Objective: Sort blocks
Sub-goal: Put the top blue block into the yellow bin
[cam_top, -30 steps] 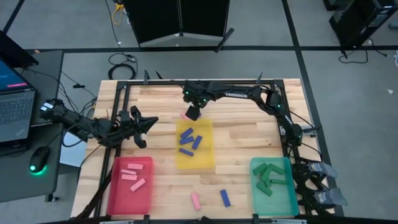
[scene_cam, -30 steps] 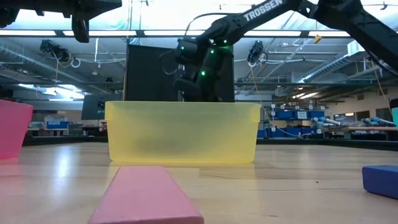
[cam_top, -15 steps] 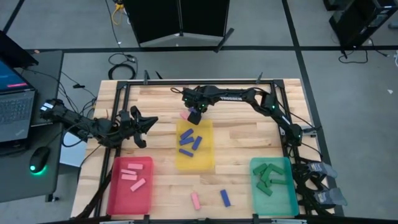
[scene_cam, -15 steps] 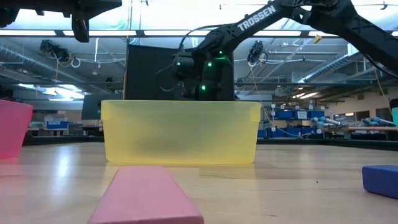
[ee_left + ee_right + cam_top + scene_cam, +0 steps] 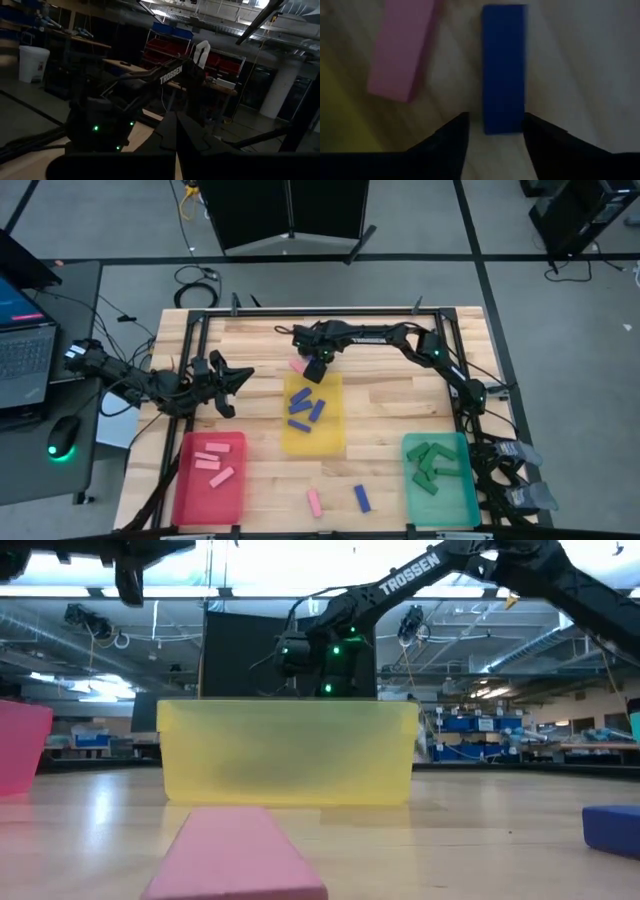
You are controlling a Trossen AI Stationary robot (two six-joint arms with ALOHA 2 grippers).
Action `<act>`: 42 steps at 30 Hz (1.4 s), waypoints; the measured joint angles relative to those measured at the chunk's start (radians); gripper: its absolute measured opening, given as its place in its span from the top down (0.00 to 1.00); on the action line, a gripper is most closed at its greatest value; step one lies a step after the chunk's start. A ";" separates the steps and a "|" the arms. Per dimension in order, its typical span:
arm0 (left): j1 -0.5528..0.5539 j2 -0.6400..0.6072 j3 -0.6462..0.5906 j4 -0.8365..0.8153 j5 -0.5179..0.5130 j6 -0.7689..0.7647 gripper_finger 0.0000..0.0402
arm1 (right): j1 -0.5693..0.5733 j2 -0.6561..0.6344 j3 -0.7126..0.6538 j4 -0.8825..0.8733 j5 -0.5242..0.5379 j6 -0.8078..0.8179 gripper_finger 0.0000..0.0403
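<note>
Just beyond the far end of the yellow tray point(image 5: 340, 412), my right gripper point(image 5: 313, 367) points down at the table. In the right wrist view a blue block point(image 5: 503, 65) lies flat on the wood with a pink block point(image 5: 402, 47) beside it. The gripper point(image 5: 495, 131) is open, one finger on either side of the blue block's end. The pink block point(image 5: 297, 365) also shows in the high view. The yellow tray holds four blue blocks point(image 5: 304, 406). My left gripper point(image 5: 236, 379) hovers shut over the table's left part and holds nothing. My right gripper comes from above, pointing down, with its fingers point(image 5: 540, 135) lying along the blue block's two long sides at one end point(image 5: 503, 125). The block lies flat on the table. Whether the fingers touch it I cannot tell.
A red tray point(image 5: 182, 478) with pink blocks stands near left, and a teal tray point(image 5: 470, 480) with green blocks near right. One loose pink block point(image 5: 314, 502) and one loose blue block point(image 5: 362, 498) lie by the near edge. A laptop and a mouse sit off the table's left.
My right gripper has sunk toward the table behind the yellow tray's far end and tipped more steeply downward. In the low view it now shows lower behind the tray. The blocks and trays have kept their places.
</note>
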 joint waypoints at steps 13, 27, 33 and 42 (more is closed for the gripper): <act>0.000 0.000 0.000 -0.005 0.000 0.000 0.99 | 0.008 0.013 0.010 0.017 0.044 -0.041 0.70; 0.000 0.000 0.000 -0.012 0.000 -0.003 0.99 | 0.008 -0.016 0.177 -0.030 0.106 -0.089 0.71; 0.000 0.000 0.000 -0.017 0.000 -0.008 0.99 | 0.046 -0.072 0.255 -0.114 0.064 -0.134 0.71; 0.000 0.000 0.000 -0.021 0.000 -0.008 0.99 | 0.215 -0.177 0.256 -0.290 -0.061 -0.244 0.70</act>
